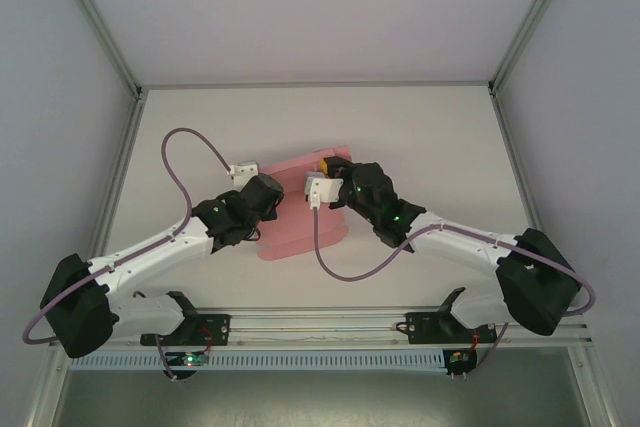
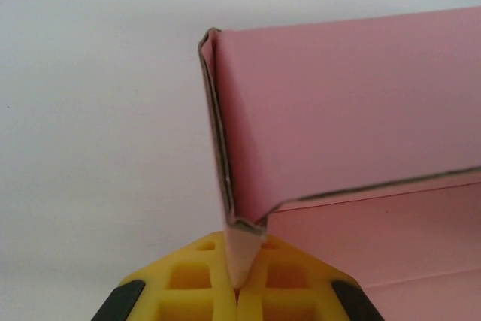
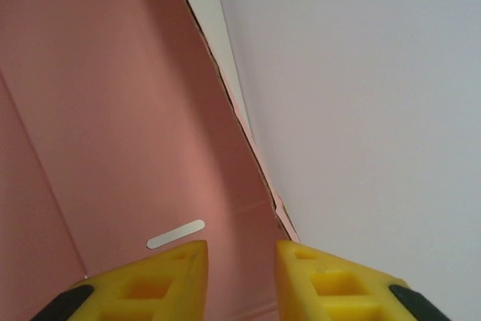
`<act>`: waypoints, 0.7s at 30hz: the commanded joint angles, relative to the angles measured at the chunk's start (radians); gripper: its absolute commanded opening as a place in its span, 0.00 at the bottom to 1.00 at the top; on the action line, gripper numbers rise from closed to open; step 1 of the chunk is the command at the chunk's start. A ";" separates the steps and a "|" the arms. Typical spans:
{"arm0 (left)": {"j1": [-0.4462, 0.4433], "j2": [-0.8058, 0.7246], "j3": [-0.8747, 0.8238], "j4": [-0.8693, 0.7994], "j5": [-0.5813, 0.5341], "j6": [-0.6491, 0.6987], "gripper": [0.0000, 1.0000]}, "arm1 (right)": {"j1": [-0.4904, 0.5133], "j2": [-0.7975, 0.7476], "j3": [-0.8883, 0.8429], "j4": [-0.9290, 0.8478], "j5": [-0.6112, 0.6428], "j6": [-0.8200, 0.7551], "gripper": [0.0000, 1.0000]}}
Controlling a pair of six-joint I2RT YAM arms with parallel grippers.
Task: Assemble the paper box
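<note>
The pink paper box (image 1: 298, 237) lies partly folded in the middle of the white table, between both arms. My left gripper (image 2: 239, 262) is shut on a bottom corner of an upright pink wall (image 2: 353, 110); the card's folded edge is pinched between the yellow fingertips (image 2: 197, 264). In the top view the left gripper (image 1: 272, 197) sits at the sheet's left edge. My right gripper (image 3: 240, 249) is open with a narrow gap, over the pink panel (image 3: 128, 110) next to its right edge and a small slot (image 3: 175, 234). From above, the right gripper (image 1: 325, 165) is at the sheet's far right side.
The white table (image 1: 430, 137) is walled by pale panels and metal posts at the left (image 1: 95, 22) and right (image 1: 530, 22). A metal rail (image 1: 320, 329) runs along the near edge. Purple cables (image 1: 185, 162) loop over both arms.
</note>
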 commanded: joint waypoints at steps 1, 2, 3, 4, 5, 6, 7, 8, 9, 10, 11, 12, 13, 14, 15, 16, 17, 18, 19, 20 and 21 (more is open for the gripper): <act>-0.008 -0.007 0.015 -0.022 -0.019 -0.024 0.00 | 0.010 -0.018 -0.010 0.058 0.047 -0.030 0.33; -0.008 -0.002 0.025 -0.040 -0.031 -0.032 0.00 | 0.009 -0.031 -0.012 0.042 0.049 -0.035 0.33; -0.008 0.003 0.032 -0.052 -0.035 -0.034 0.00 | 0.007 -0.052 -0.013 0.014 0.043 -0.039 0.33; -0.008 0.008 0.036 -0.060 -0.037 -0.034 0.00 | 0.002 -0.077 -0.012 -0.030 0.026 -0.038 0.34; -0.008 0.011 0.038 -0.063 -0.038 -0.034 0.00 | -0.004 -0.100 -0.013 -0.062 0.004 -0.033 0.37; -0.010 0.014 0.039 -0.064 -0.036 -0.033 0.00 | -0.012 -0.123 -0.016 -0.086 -0.025 -0.024 0.38; -0.007 0.016 0.039 -0.065 -0.035 -0.034 0.00 | -0.021 -0.142 -0.020 -0.107 -0.054 -0.026 0.38; -0.009 0.016 0.040 -0.064 -0.032 -0.033 0.00 | -0.024 -0.154 -0.027 -0.112 -0.061 -0.024 0.38; -0.008 0.018 0.038 -0.062 -0.031 -0.033 0.00 | -0.030 -0.163 -0.028 -0.112 -0.067 -0.025 0.38; -0.008 0.018 0.037 -0.060 -0.031 -0.034 0.00 | -0.041 -0.166 -0.028 -0.112 -0.080 -0.020 0.38; -0.007 0.017 0.035 -0.054 -0.025 -0.029 0.00 | -0.051 -0.164 -0.022 -0.115 -0.095 -0.013 0.39; -0.008 0.016 0.035 -0.051 -0.021 -0.026 0.00 | -0.060 -0.158 -0.012 -0.127 -0.109 -0.013 0.41; -0.008 0.015 0.033 -0.047 -0.015 -0.022 0.00 | -0.066 -0.144 0.002 -0.142 -0.117 -0.014 0.42; -0.007 0.013 0.032 -0.044 -0.011 -0.022 0.00 | -0.066 -0.129 0.013 -0.158 -0.116 -0.015 0.42; -0.008 0.011 0.033 -0.042 -0.010 -0.022 0.00 | -0.065 -0.113 0.026 -0.177 -0.115 -0.017 0.42; -0.007 0.011 0.030 -0.040 -0.011 -0.022 0.00 | -0.063 -0.098 0.036 -0.190 -0.119 -0.013 0.42; -0.008 0.010 0.030 -0.040 -0.013 -0.022 0.00 | -0.063 -0.086 0.044 -0.204 -0.128 -0.011 0.42; -0.009 0.008 0.032 -0.043 -0.016 -0.022 0.00 | -0.062 -0.076 0.049 -0.206 -0.134 -0.006 0.42; -0.008 0.007 0.032 -0.046 -0.018 -0.022 0.00 | -0.061 -0.066 0.050 -0.191 -0.137 0.002 0.42; -0.008 0.007 0.033 -0.046 -0.017 -0.021 0.00 | -0.061 -0.056 0.048 -0.168 -0.133 0.009 0.39; -0.008 0.005 0.034 -0.045 -0.016 -0.022 0.00 | -0.059 -0.043 0.041 -0.130 -0.128 0.015 0.35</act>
